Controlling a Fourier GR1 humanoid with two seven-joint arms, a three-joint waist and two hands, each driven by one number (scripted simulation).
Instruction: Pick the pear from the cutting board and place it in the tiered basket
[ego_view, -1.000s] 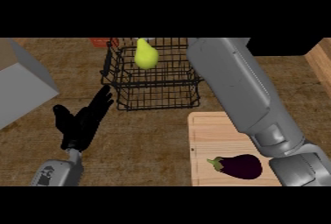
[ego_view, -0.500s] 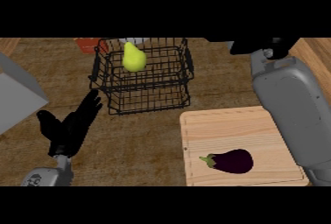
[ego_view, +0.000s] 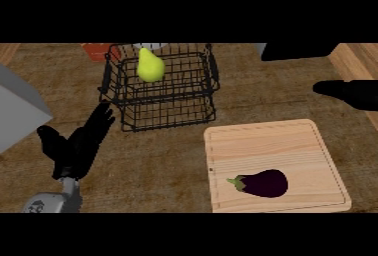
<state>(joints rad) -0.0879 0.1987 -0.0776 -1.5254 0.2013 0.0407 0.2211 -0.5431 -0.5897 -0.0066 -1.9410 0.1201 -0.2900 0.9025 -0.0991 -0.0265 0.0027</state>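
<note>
at the far left edge a grey block (ego_view: 18, 112) juts onto the brown counter (ego_view: 162, 165). just right of it, near the lower left, the left hand (ego_view: 74, 147) rests open, its black fingers straight and pointing up toward the far side, holding nothing; its grey forearm (ego_view: 52, 202) enters from the near edge. farther off and a little to the right stands the black wire tiered basket (ego_view: 159, 107), and the yellow-green pear (ego_view: 150, 66) sits upright in its upper tier, toward the left of that tier, not on the board. behind the basket's far left corner a red object (ego_view: 100, 51) shows in part. right of the basket and nearer, the pale wooden cutting board (ego_view: 277, 145) lies flat on the counter, well apart from the left hand; a dark purple eggplant (ego_view: 262, 183) lies on its near part, green stem pointing left. at the far right edge, level with the basket, a black part of the right hand (ego_view: 351, 92) reaches in from the right; i cannot tell whether its fingers are curled or straight.
</note>
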